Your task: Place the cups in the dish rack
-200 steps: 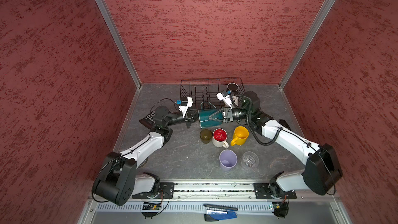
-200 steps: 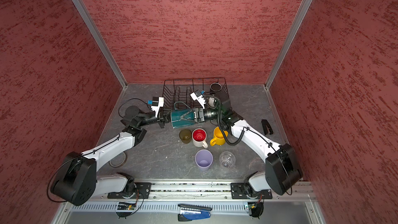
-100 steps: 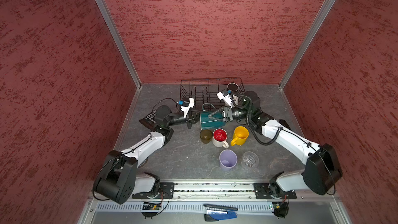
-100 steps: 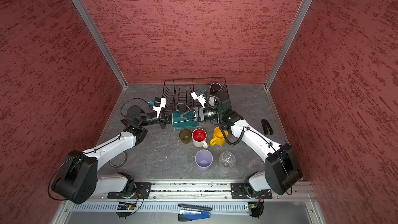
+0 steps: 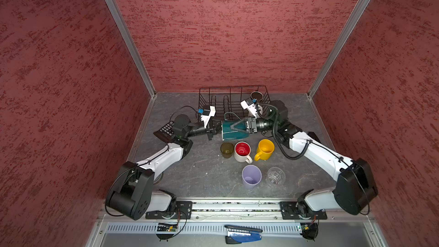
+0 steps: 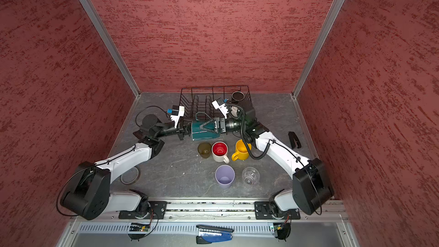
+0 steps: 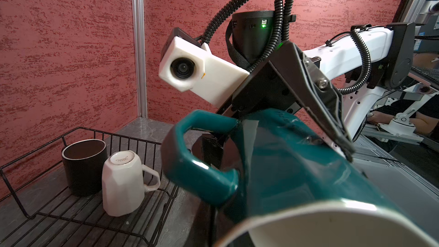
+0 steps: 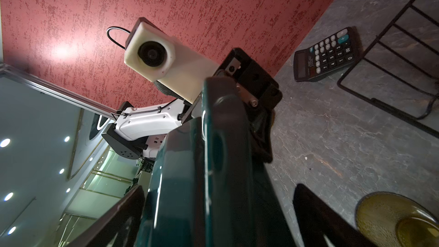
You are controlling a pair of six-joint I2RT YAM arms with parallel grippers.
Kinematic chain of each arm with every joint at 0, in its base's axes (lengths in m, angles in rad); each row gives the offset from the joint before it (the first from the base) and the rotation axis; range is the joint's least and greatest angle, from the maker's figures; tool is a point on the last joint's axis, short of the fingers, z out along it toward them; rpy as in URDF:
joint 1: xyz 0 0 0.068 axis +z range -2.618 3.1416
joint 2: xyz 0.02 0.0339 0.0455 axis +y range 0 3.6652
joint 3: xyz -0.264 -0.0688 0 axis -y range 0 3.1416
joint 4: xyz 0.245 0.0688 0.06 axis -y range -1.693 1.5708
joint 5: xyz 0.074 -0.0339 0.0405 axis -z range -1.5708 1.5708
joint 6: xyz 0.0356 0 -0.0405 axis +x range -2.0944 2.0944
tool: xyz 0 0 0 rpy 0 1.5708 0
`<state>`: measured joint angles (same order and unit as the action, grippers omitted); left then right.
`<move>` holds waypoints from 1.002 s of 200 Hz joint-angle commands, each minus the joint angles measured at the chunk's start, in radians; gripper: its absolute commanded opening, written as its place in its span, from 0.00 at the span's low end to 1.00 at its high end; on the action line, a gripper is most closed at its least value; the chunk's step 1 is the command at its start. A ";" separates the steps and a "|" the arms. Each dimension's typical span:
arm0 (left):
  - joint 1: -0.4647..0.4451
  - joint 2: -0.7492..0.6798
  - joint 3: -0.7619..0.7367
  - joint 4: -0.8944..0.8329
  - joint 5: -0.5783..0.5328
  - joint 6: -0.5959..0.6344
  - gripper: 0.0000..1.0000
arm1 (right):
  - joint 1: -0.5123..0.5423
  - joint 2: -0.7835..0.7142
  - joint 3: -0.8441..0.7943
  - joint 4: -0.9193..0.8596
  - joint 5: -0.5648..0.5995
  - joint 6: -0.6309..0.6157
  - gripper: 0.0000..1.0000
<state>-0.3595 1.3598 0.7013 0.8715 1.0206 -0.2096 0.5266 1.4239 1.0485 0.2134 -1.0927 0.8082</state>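
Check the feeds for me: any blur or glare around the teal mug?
Both top views: evenly lit, teal mug sharp. Left wrist view: mug's near rim soft, white mug behind crisp. Right wrist view: mug dark, blurred, glare patch on the wall.

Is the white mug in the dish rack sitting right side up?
No, the white mug stands upside down, base up, beside the black mug.

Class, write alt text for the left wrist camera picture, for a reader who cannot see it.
A teal mug, turned on its side, fills the foreground, its body between the black fingers of the right gripper. Behind it, in the wire dish rack, stand an upright black mug and an upside-down white mug.
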 commanded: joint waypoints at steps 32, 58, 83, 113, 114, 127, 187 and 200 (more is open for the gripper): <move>-0.009 -0.006 0.049 0.083 -0.169 -0.013 0.00 | 0.032 -0.011 -0.031 0.050 -0.009 0.037 0.98; -0.003 -0.008 0.049 0.075 -0.195 -0.013 0.00 | 0.033 -0.012 -0.041 0.046 -0.009 0.039 0.95; 0.005 -0.010 0.045 0.080 -0.201 -0.029 0.00 | 0.033 -0.017 -0.039 0.024 -0.012 0.021 0.93; 0.010 -0.014 0.038 0.086 -0.205 -0.034 0.00 | 0.033 -0.026 -0.033 0.000 -0.009 0.000 0.99; 0.010 -0.015 0.038 0.087 -0.205 -0.034 0.00 | 0.033 -0.026 -0.033 -0.001 -0.009 -0.001 0.99; 0.012 -0.017 0.033 0.089 -0.206 -0.036 0.00 | 0.033 -0.029 -0.029 -0.015 -0.007 -0.012 0.99; 0.022 -0.025 0.021 0.095 -0.209 -0.045 0.00 | 0.033 -0.045 -0.023 -0.045 -0.003 -0.033 0.99; 0.023 -0.026 0.021 0.101 -0.209 -0.050 0.00 | 0.034 -0.046 -0.023 -0.045 -0.001 -0.032 0.99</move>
<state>-0.3420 1.3594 0.7006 0.8852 0.9390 -0.2249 0.5301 1.3991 1.0267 0.2031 -1.0695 0.7910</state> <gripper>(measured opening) 0.110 0.988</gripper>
